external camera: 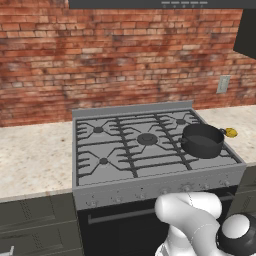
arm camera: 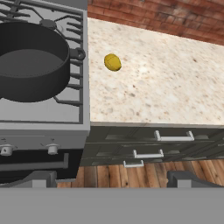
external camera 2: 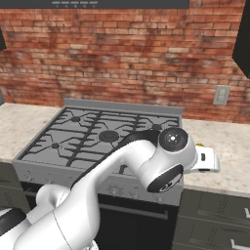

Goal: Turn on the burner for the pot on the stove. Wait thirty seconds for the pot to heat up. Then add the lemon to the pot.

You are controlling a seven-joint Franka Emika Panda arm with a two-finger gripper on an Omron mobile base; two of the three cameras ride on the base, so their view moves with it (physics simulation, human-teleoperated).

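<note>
The dark round pot (external camera: 202, 140) sits on the front right burner of the grey stove (external camera: 150, 187), and its inside looks empty in the hand view (arm camera: 30, 65). The small yellow lemon (arm camera: 113, 62) lies on the speckled counter just right of the stove, close to the pot's side handle (external camera: 230, 132). My gripper (arm camera: 113, 179) is open, its dark fingertips (arm camera: 43, 178) wide apart with nothing between them. It hovers out in front of the counter edge, right of the stove (arm camera: 43, 131). The white hand (external camera 2: 207, 160) reaches past the stove's front right corner.
Small knobs (arm camera: 52, 149) line the stove's front panel above the black oven door. Dark drawers with metal handles (arm camera: 174, 136) sit under the beige counter (arm camera: 166, 87). A brick wall with an outlet (external camera: 223, 84) runs behind, and a hood hangs overhead. My arm's elbow (external camera 2: 166, 166) blocks the stove's right side.
</note>
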